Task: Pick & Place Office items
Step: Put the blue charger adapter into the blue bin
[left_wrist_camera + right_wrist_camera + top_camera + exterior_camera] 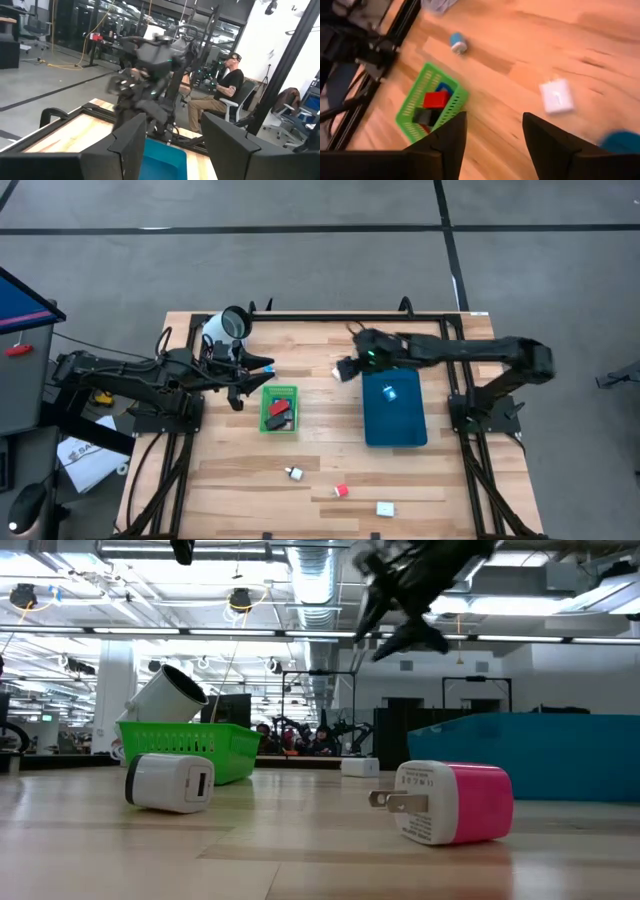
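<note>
Both grippers are open and touch nothing. My right gripper [348, 367] [494, 140] hovers over the table's middle, by the dark blue tray's [393, 410] far left corner. A white plug block [338, 372] [557, 96] lies flat on the wood just beyond its fingers. My left gripper [258, 368] [172, 142] hangs above the far end of the green tray [278, 408] [432, 102], which holds red, black and blue items. A small blue-and-white item [458, 42] lies on the wood beyond the green tray. A small blue item [390, 392] lies in the blue tray.
Near the front edge lie a white-and-black block [293, 473] [170, 782], a red-pink plug block [341, 491] [450, 802] and a white block [385, 508]. A white cylinder [228, 325] lies at the far left. A seated person [220, 95] is beyond the table.
</note>
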